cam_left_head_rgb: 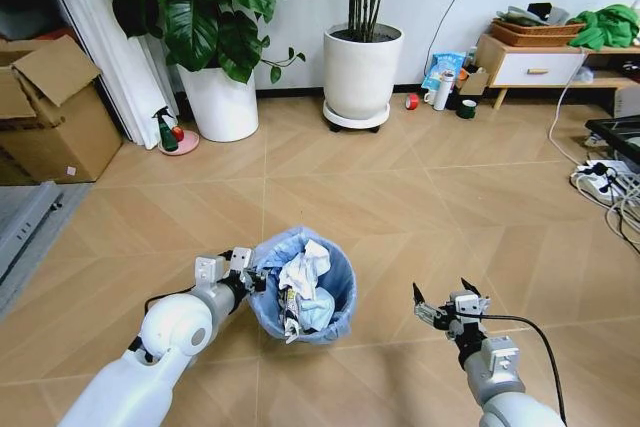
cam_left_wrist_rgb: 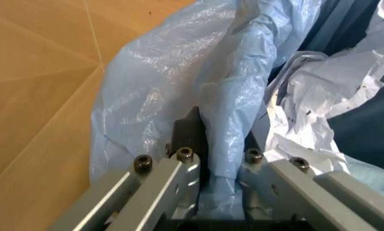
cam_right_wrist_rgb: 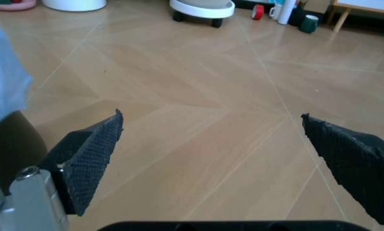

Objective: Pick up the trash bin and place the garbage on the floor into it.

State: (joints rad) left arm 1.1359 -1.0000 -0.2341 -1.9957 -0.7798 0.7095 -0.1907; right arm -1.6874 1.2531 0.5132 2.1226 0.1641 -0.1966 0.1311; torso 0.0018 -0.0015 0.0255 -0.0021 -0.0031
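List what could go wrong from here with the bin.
1. The left hand pinches the bin by one side of its rim, through the bag; the bin might tilt or the thin plastic slip.
2. Paper is piled to the rim, so a tilt could spill it onto the floor.
3. The right hand hangs open beside the bin, giving no support.

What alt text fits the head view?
The left gripper holds the rim of the bin, which has crumpled paper inside. The right gripper hangs open over the floor.
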